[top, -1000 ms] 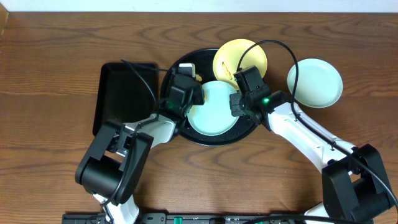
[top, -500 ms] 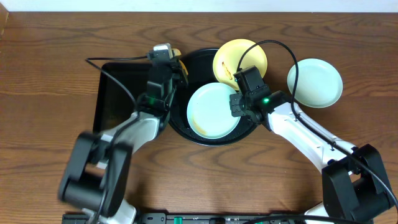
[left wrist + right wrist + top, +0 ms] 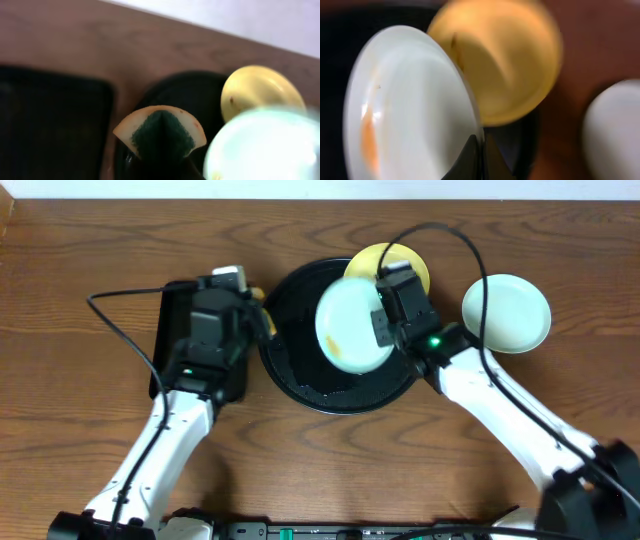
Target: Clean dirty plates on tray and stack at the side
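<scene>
Right gripper (image 3: 379,327) pinches the smeared mint plate (image 3: 345,330) by its 3 o'clock rim, tilted above the round black tray (image 3: 300,375). Left gripper (image 3: 255,305) clamps a sponge (image 3: 160,132) at the tray's 10 o'clock. Beyond, the yellow plate (image 3: 400,262) overlaps the tray's 1 o'clock rim. Risk: the edge-only grip may slip under sponge pressure.

Mint plate (image 3: 345,330) perhaps aloft; left gripper (image 3: 258,310) aside.

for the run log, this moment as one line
left pincer shut on sponge | right pincer shut on smeared mint plate over round tray | yellow plate at tray rim | second mint plate on table
</scene>
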Available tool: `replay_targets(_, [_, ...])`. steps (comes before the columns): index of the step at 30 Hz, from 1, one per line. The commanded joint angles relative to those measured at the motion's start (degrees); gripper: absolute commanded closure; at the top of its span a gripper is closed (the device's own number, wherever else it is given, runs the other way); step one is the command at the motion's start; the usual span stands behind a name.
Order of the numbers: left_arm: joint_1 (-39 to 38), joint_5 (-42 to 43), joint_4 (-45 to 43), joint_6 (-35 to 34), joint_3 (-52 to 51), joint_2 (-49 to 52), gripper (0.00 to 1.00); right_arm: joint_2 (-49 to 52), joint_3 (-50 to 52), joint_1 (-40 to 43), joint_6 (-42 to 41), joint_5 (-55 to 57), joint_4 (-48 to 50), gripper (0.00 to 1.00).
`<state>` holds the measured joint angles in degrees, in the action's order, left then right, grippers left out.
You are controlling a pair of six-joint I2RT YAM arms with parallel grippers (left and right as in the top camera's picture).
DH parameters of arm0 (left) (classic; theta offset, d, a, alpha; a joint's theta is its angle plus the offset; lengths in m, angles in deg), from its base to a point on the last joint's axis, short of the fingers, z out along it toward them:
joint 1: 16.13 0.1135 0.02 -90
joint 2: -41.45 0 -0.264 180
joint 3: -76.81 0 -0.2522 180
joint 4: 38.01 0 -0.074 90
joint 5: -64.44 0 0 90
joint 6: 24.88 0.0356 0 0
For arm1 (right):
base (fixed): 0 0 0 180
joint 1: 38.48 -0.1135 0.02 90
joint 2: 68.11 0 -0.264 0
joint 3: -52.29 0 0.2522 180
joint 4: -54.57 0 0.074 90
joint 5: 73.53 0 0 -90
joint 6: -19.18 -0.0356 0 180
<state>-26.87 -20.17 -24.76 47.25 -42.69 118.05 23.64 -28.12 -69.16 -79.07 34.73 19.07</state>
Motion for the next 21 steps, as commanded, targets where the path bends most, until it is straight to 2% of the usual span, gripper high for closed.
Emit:
replay_targets(1, [6.1,12.9,3.5,-1.0,0.2,-0.6,0.92,-5.1,-2.2,-4.1,10.0,12.2,1.8,0.99])
replay_targets(8, [17.0,28.6,7.4,-1.4,0.2,-0.6,0.92,-5.5,-2.2,-14.6,22.8,31.9,7.9,0.99])
replay_targets(11, [19.3,33.8,8.0,-1.5,0.2,-0.6,0.92,-4.4,-2.2,-18.3,27.4,39.3,12.8,0.99])
replay_targets(16, [19.8,39.7,9.5,-1.5,0.2,-0.6,0.92,-2.8,-2.1,-21.6,34.7,43.4,20.8,0.99])
replay_targets(21, [19.8,44.0,11.2,-1.6,0.2,-0.6,0.92,-2.6,-2.1,-22.1,36.9,44.6,24.0,0.99])
